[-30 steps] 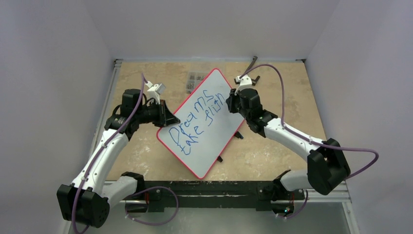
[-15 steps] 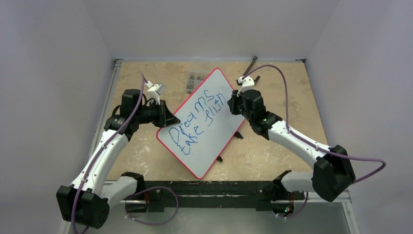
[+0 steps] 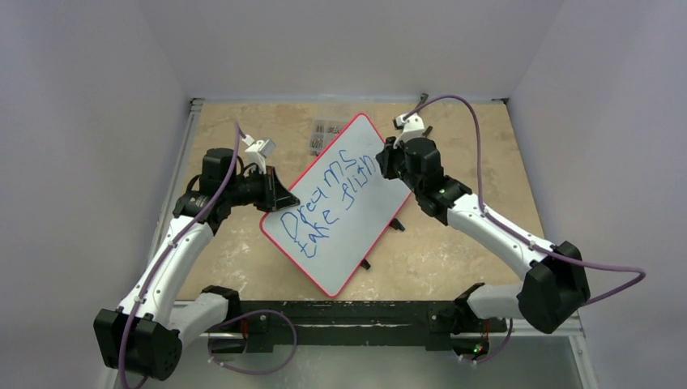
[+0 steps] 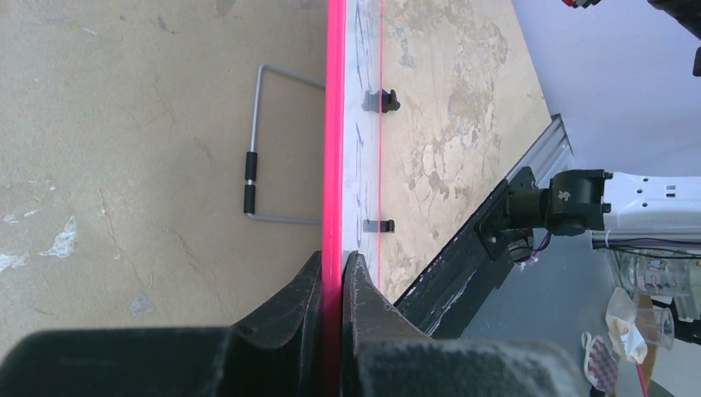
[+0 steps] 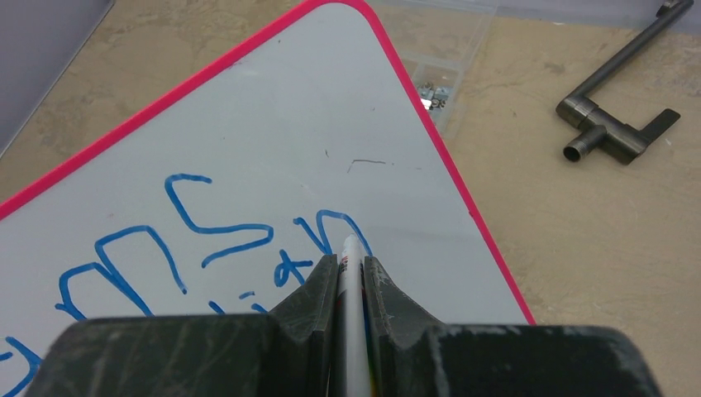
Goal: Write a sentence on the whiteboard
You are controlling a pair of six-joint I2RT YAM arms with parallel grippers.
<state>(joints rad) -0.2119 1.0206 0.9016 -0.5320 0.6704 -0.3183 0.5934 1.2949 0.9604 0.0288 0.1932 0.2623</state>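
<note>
Two arms meet at one whiteboard (image 3: pixel 348 243), which lies slantwise across the middle of the stone-patterned table (image 3: pixel 243 251), one rounded corner pointing to the far wall and the opposite one toward the arm bases. The left gripper (image 3: pixel 285 201) is closed tight on the board's left edge. The left wrist view shows that gripper (image 4: pixel 334 260) with a finger on each side of the thin red rim, the board seen edge-on. Beyond the fingers a bent wire stand (image 4: pixel 249 165) with black sleeves reaches out from under the board, and small black clips (image 4: pixel 380 101) sit along its other side.

The right gripper (image 3: pixel 382 162) hovers over the board's right side with its fingers pressed together around a white marker (image 5: pixel 350 281), the tip sticking out forward. That tip lies at a blue arch-shaped stroke; whether it touches the surface cannot be told.

The sentence (image 3: pixel 328 198) runs in two blue handwritten lines, "Dreams" above and a line starting "take" below, whose end is by the right gripper.

Past the board's far corner rest a clear parts box (image 5: pixel 442 74) and, well apart from it, a dark metal L-shaped tool (image 5: pixel 603 132).
</note>
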